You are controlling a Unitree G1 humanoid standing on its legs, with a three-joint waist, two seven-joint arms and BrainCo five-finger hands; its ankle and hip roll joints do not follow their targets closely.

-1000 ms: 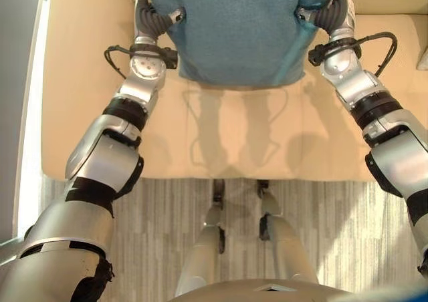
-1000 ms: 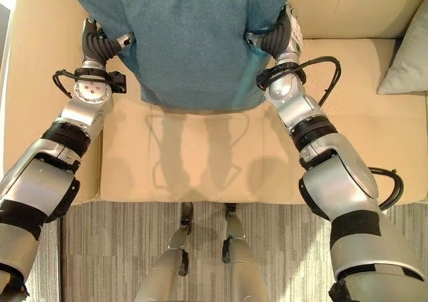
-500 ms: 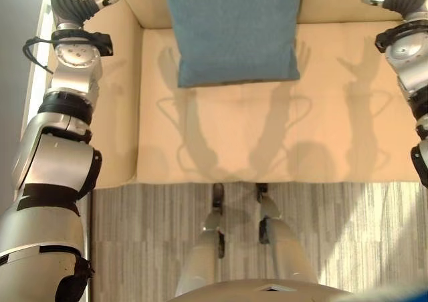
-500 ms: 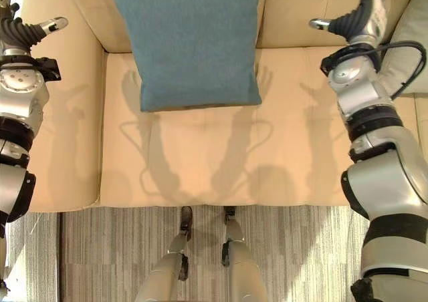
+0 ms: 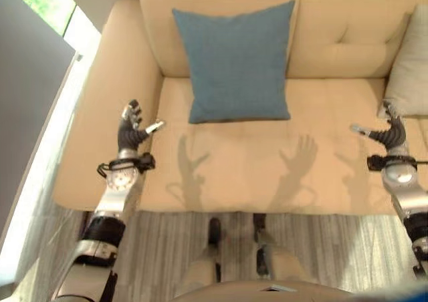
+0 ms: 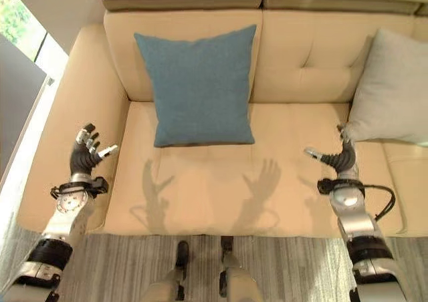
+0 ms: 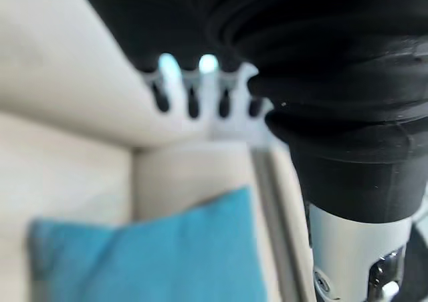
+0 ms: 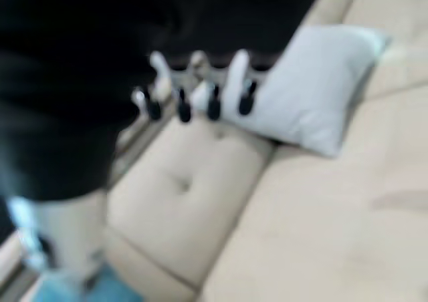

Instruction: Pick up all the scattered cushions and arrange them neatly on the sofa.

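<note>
A second ago I had both hands clamped on the sides of the blue cushion point(image 6: 198, 87), holding it over the seat. Half a second ago my hands were already off it and spread wide. Now it leans upright against the backrest of the sofa point(image 6: 314, 61), its lower edge on the seat, at about 12 o'clock from where I stand, slightly toward 11. The whole picture has also widened, so I judge I have straightened up or stepped back; the sofa itself has not moved.

My left hand point(image 5: 131, 132) hangs at roughly 11 o'clock, over the sofa's left armrest, fingers straight and spread, empty. My right hand point(image 6: 336, 158) sits at about 1 to 2 o'clock above the seat, fingers relaxed and thumb out, also empty; its wrist view shows the fingertips point(image 8: 212, 105) loose with nothing between them.

A pale grey cushion point(image 6: 392, 91) leans against the backrest at about 2 o'clock, just beside my right hand but not touched by it.

I read this as the blue cushion being placed and released. Two cushions now stand on the sofa; I see none lying on the strip of floor point(image 6: 287, 268) in front, though I cannot see beyond it, so I cannot say the job is finished.

I can make out no brand, label or writing on anything here.
</note>
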